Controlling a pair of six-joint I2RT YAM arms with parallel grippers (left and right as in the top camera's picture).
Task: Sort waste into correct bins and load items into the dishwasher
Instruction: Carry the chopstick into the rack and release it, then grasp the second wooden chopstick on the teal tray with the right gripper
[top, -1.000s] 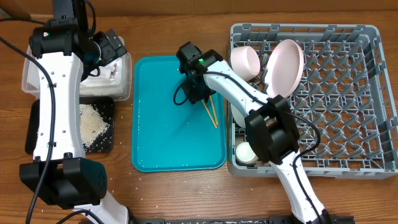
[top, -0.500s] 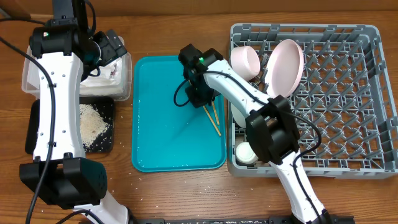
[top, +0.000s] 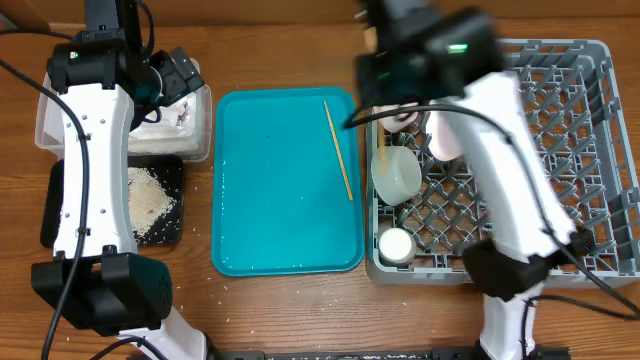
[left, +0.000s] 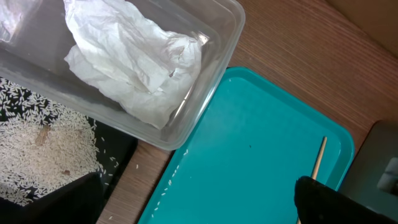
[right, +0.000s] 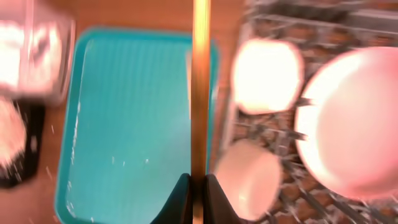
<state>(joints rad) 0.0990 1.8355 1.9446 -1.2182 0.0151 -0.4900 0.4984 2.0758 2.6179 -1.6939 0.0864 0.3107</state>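
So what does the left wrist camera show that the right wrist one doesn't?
Only the left wrist: the crumpled napkin in the clear tub, rice grains on the black tray. Only the right wrist: a chopstick pinched in the right gripper, plus the pink plate, pink bowl and greyish bowl in the rack. Both: the teal tray, plus tub and black tray, blurred on the right.
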